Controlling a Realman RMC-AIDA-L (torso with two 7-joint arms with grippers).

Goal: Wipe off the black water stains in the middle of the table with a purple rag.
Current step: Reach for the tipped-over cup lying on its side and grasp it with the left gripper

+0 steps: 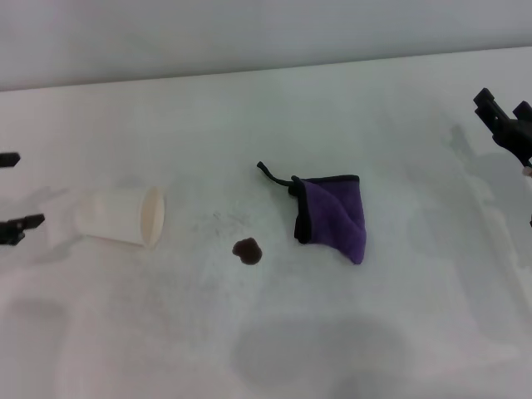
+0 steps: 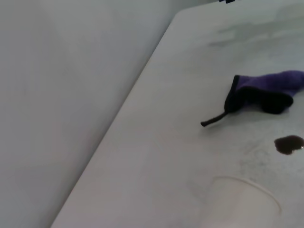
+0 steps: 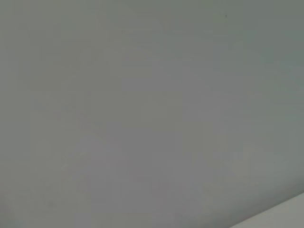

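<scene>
On the white counter [image 1: 349, 108] we count one purple rag [image 1: 337, 218], one dark stain [image 1: 247, 250] and one paper cup [image 1: 125, 216] tipped on its side. The rag lies crumpled at mid-counter, its black loop [image 1: 273, 174] trailing away; the stain sits just beside it, apart, between rag and cup. Our left tool [image 1: 15, 193] waits at the left edge, fingers spread; our right tool [image 1: 507, 125] hovers at the far right, also open.
</scene>
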